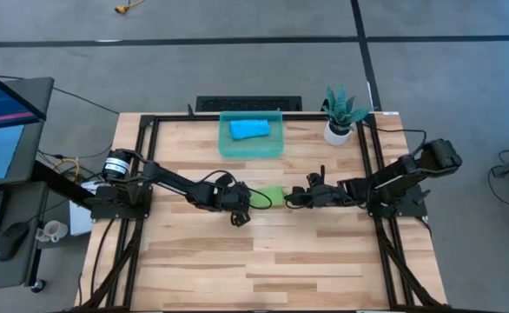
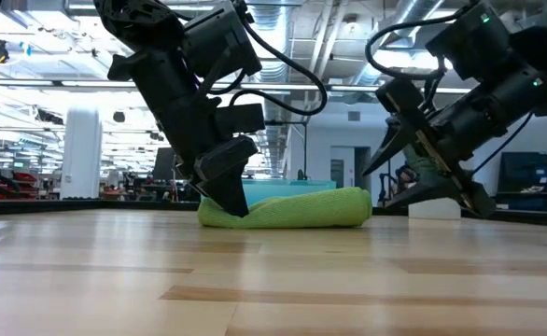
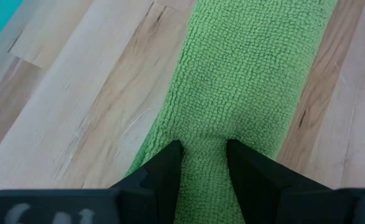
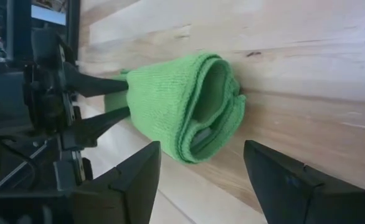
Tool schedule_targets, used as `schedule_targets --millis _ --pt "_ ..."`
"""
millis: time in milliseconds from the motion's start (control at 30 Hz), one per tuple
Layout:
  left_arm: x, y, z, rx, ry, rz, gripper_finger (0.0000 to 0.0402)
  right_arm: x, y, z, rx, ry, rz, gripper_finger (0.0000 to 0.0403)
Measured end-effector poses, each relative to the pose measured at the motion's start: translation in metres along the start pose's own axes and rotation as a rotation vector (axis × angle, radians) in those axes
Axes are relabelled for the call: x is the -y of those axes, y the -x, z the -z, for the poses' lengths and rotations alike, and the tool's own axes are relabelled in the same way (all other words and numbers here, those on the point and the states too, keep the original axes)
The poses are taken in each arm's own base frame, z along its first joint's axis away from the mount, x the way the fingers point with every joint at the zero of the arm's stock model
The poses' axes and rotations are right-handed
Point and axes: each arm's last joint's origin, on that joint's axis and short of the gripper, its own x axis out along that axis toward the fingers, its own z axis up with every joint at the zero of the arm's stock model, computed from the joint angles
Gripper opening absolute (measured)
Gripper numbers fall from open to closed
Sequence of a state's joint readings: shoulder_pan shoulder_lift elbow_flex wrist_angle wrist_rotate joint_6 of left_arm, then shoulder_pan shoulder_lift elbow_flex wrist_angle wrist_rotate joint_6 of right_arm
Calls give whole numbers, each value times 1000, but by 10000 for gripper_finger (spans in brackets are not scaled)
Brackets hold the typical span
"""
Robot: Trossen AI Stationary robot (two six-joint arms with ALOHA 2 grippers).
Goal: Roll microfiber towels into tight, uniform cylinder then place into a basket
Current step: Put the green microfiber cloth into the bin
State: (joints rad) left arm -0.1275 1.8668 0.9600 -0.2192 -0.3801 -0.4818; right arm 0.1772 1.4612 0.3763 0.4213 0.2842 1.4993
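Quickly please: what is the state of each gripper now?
Left gripper: closed on the green towel.
Right gripper: open, holding nothing.

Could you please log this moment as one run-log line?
left tool: shut on green towel | right tool: open, clear of roll | blue towel: in basket
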Motion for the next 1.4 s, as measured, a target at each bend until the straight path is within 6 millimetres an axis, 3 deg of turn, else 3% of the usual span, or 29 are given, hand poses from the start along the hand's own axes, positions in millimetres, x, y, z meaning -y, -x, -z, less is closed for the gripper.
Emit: schedule_targets --millis 300,1033,1300,1400 --pt "0 0 0 0 0 0 127 -2 0 0 2 -2 -19 256" --pt "0 0 0 0 0 0 127 -10 8 22 86 -12 -40 256" --pt "0 0 0 1 0 0 127 1 -11 23 75 -49 -15 256" --pt "0 0 0 1 0 0 127 -3 -20 20 87 -48 -87 256"
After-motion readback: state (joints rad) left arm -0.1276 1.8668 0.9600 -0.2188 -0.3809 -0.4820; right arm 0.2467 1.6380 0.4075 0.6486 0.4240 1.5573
